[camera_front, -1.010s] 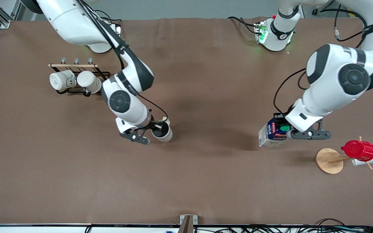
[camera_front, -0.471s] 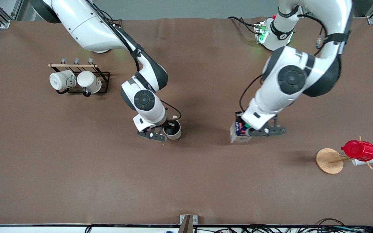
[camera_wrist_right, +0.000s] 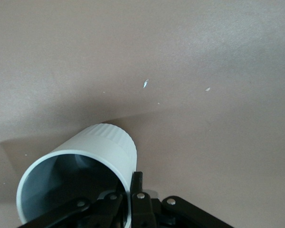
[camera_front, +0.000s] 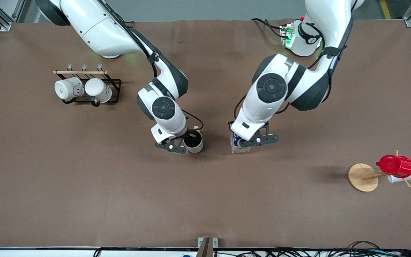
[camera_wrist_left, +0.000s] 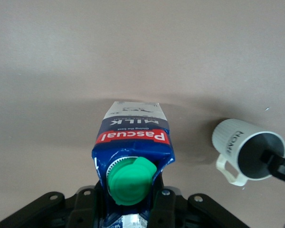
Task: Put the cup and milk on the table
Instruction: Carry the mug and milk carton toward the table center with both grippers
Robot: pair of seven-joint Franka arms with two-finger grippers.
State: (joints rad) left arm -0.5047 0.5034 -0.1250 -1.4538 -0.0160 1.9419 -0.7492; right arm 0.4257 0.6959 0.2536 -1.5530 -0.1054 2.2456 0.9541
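My right gripper (camera_front: 186, 143) is shut on the rim of the cup (camera_front: 194, 141), a cream-white mug with a dark inside, held upright at the middle of the table (camera_front: 205, 200). In the right wrist view the cup (camera_wrist_right: 85, 166) has one finger inside and one outside its wall. My left gripper (camera_front: 247, 142) is shut on the top of the milk (camera_front: 239, 147), a blue and white carton, beside the cup toward the left arm's end. The left wrist view shows the milk (camera_wrist_left: 133, 142) with its green cap (camera_wrist_left: 131, 181), and the cup (camera_wrist_left: 244, 149). I cannot tell whether either touches the table.
A black rack (camera_front: 84, 85) with two white mugs stands toward the right arm's end. A round wooden disc stand (camera_front: 362, 177) holds a red cup (camera_front: 395, 165) toward the left arm's end. A green-lit box (camera_front: 287, 37) sits by the left arm's base.
Both arms have moved toward the table's middle. The left gripper carried the milk a long way toward the cup; the right gripper carried the cup a little toward the milk.
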